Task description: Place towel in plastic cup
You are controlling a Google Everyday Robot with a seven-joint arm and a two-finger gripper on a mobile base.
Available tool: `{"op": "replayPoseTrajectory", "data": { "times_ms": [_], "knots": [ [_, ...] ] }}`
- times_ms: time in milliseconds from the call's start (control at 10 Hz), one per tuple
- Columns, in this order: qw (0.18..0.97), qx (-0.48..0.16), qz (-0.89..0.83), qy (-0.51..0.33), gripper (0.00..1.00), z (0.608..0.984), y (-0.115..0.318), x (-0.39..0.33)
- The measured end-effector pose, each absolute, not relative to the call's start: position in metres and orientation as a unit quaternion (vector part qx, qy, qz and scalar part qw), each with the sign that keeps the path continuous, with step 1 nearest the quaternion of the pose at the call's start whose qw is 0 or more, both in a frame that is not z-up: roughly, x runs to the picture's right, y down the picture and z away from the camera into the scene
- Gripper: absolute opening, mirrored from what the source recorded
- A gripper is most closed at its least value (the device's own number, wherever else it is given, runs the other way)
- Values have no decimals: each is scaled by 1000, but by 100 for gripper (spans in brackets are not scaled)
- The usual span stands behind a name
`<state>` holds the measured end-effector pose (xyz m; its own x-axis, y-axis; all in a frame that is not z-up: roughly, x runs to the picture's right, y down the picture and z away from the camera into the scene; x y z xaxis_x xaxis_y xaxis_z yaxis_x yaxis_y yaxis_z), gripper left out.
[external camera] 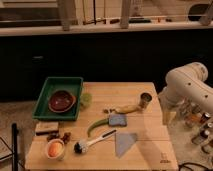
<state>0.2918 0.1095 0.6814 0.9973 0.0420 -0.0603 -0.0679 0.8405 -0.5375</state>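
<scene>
The towel point(125, 141), a thin pale grey-blue triangular cloth, lies flat on the wooden table point(150, 150) near its front right. The plastic cup point(86, 99), small and pale lime-green, stands upright at the table's back left, next to the green tray. My arm point(187, 87) is folded at the right of the table. The gripper point(167, 117) hangs beside the table's right edge, well apart from both the towel and the cup, with nothing visibly in it.
A green tray point(50, 112) holds a brown bowl point(61, 101). A shiny metal cup point(145, 100), a banana point(127, 108), a blue square pad point(118, 120), a green pod point(96, 126), a dish brush point(92, 142), a white bowl with an orange point(55, 149) and a small block point(46, 127) stand around.
</scene>
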Motion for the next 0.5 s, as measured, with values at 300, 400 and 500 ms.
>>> {"op": "replayPoseTrajectory", "data": {
  "times_ms": [300, 400, 500],
  "knots": [
    [959, -281, 29, 23, 80, 681, 110, 292],
    [959, -281, 29, 23, 80, 681, 110, 292],
    [959, -281, 29, 23, 80, 681, 110, 292]
  ]
}}
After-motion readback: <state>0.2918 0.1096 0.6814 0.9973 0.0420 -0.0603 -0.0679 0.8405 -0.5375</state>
